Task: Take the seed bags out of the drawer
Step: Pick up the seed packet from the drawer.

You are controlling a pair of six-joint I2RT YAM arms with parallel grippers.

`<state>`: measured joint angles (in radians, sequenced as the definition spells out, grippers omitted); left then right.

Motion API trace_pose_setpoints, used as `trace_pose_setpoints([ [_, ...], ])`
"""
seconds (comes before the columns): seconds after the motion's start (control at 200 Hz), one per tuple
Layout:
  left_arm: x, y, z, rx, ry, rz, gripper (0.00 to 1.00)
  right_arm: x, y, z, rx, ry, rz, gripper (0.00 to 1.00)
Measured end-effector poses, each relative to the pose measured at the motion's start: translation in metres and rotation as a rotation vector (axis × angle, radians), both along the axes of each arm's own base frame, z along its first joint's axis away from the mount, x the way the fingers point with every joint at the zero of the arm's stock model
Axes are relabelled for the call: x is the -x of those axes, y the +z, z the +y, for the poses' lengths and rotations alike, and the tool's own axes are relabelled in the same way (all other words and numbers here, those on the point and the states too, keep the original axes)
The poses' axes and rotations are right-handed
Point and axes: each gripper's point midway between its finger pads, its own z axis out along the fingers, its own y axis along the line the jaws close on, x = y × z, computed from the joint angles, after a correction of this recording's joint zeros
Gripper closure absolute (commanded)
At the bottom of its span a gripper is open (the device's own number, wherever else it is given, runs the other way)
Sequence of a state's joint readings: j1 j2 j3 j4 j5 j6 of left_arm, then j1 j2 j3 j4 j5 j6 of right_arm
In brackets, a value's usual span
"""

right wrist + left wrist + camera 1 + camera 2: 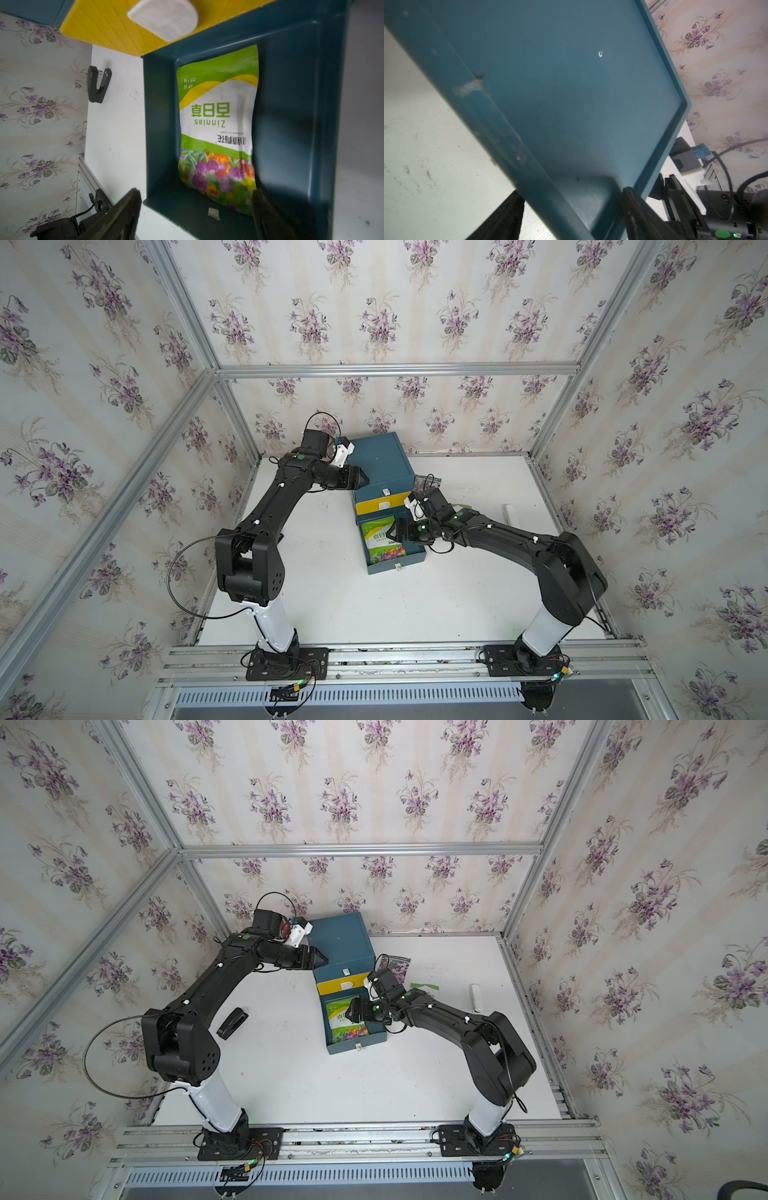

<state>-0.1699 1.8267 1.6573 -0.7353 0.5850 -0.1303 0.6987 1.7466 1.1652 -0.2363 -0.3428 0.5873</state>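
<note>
A blue drawer (397,568) stands pulled out of the cabinet (382,460). One seed bag (380,539) with a green-and-white top and a flower photo lies flat inside it, large in the right wrist view (218,128). My right gripper (399,531) hovers open over the drawer's right side, with nothing between its fingers (124,207). Two more seed bags lie on the table right of the cabinet: a purple one (428,480) and a green-and-white one (467,507), partly hidden by my right arm. My left gripper (361,479) holds the cabinet's upper left edge (571,93) between its jaws.
Above the open drawer is a shut yellow drawer front (104,27) with a white handle. A black stapler (232,1023) lies on the table left of the drawer. A white stick-like object (476,998) lies near the right wall. Metal frame rails border the white table.
</note>
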Motion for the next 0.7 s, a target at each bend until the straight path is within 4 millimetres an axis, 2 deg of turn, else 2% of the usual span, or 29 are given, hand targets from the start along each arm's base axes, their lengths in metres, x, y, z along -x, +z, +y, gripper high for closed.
trace_pose_setpoints([
  [0.105, 0.0, 0.0, 0.0, 0.001, -0.001, 0.001, 0.24, -0.012, -0.01, 0.005, 0.028, 0.002, -0.004, 0.13],
  [0.31, -0.001, -0.001, -0.001, 0.003, -0.002, 0.002, 0.24, -0.029, -0.031, 0.007, 0.097, -0.007, -0.013, 0.23],
  [0.585, -0.003, 0.0, -0.001, 0.003, -0.002, 0.002, 0.24, -0.034, -0.059, 0.001, 0.168, -0.019, -0.004, 0.29],
  [0.699, -0.004, 0.0, -0.001, 0.003, -0.002, 0.003, 0.24, -0.035, -0.062, 0.002, 0.174, -0.021, -0.001, 0.32],
])
